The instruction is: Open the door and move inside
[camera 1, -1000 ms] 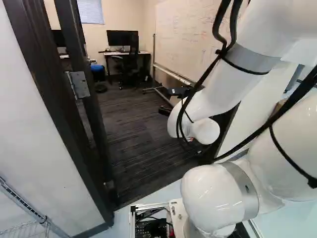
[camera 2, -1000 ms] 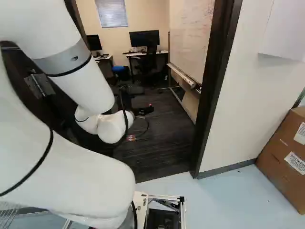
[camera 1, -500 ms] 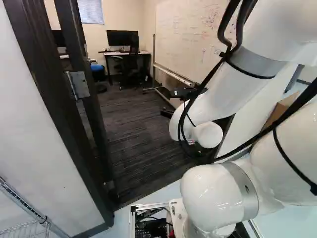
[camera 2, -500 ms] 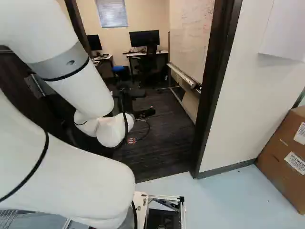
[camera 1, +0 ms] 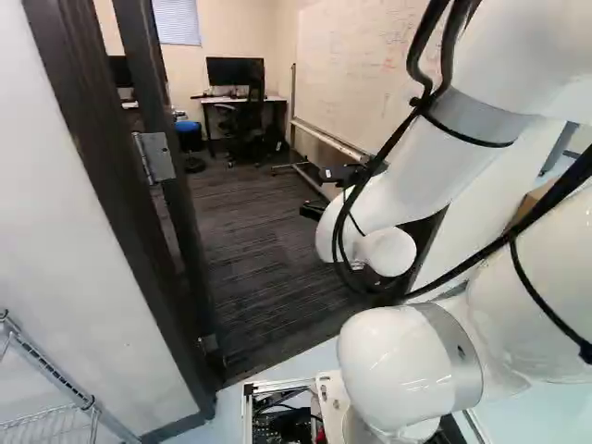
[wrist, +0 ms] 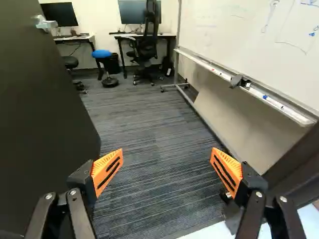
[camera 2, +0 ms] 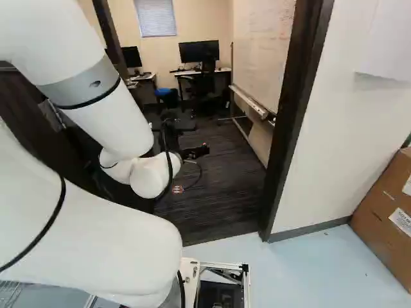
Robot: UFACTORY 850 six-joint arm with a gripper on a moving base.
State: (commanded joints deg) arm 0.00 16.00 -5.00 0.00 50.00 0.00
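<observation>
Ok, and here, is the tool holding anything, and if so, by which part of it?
Nothing is held: the tool stands open, with only carpet showing between its orange pads.

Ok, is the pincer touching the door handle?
Apart: the wrist view shows the door handle well beyond the open pincer, with bare door between them.

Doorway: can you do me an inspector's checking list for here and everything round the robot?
Surface: pale floor, then dark striped carpet inside.
Job's things: door open into the room.
Clutter: cardboard box by the wall, outside the doorway.
Grippers: jaws wide open, orange pads apart, holding nothing.
Cables: black cables strapped along the arm.
Surroundings: whiteboard, desks, office chair.
</observation>
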